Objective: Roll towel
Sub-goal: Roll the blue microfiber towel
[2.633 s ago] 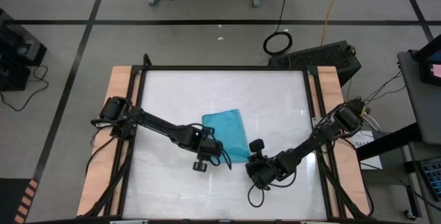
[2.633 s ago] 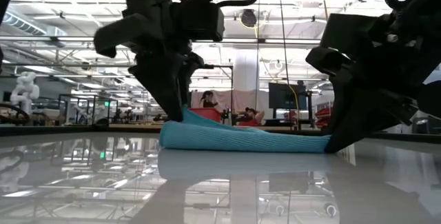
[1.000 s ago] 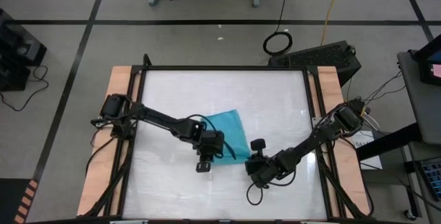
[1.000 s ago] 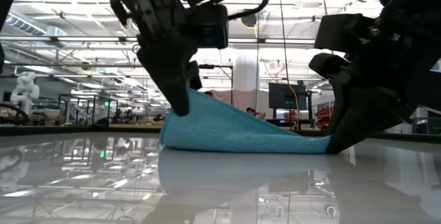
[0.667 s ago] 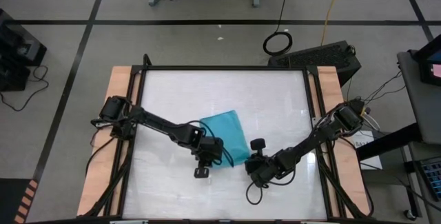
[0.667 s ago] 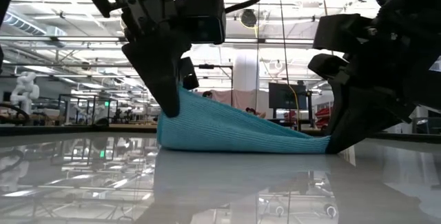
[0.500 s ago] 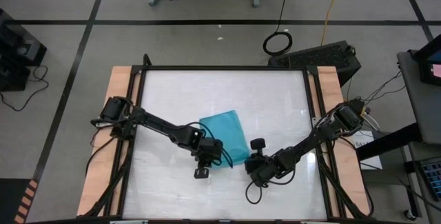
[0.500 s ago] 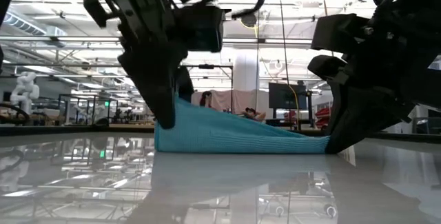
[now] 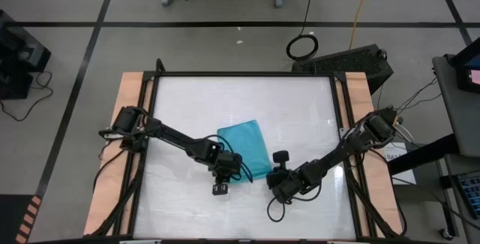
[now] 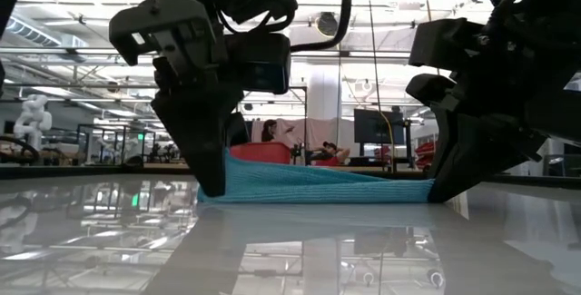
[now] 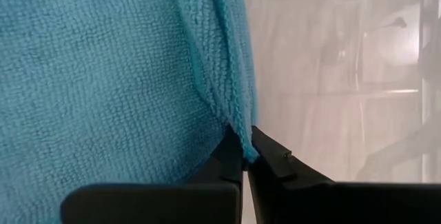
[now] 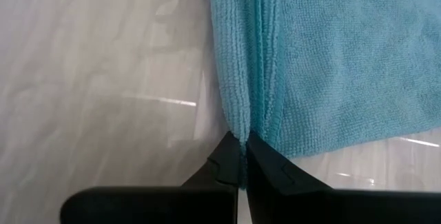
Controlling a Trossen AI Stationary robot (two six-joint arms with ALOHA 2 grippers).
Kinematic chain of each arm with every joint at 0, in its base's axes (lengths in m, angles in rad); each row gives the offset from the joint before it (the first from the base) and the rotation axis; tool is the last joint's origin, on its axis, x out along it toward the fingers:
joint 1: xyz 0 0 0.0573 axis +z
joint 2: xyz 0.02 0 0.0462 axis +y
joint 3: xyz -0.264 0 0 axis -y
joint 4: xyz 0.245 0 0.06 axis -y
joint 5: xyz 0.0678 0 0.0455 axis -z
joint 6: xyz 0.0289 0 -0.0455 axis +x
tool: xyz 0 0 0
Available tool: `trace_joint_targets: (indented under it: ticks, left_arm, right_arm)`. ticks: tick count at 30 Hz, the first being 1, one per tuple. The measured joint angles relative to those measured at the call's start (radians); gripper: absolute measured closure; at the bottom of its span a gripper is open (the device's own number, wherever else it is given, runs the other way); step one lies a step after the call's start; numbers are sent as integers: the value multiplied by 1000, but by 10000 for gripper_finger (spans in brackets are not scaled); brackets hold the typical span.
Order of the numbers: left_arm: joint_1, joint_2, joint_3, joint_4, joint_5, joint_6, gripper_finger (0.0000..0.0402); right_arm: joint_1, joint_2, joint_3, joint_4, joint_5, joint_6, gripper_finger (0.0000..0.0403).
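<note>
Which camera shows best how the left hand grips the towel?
The left wrist view: the left hand is shut on the towel edge. The low view shows that hand down at the table; the high view only places it at the towel's near corner.

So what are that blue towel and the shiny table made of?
The towel looks like soft looped terry cloth, perhaps microfibre: fine fuzzy ribs and a stitched hem show up close. The table looks like a hard, glossy white board, since it mirrors the room; its exact material I cannot tell.

Grey floor (image 9: 225,45) with black tape lines (image 9: 225,24)
</note>
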Motion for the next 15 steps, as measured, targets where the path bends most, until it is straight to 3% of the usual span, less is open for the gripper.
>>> trace_joint_targets:
  ticks: [7, 15]
  left_arm:
    - [-4, 6, 1, -6, -24, 3, 383]
    - [-5, 8, 4, -15, -12, 14, 293]
  right_arm:
    - [0, -34, -3, -1, -59, -12, 401]
    - [-44, -44, -1, 4, -187, -20, 401]
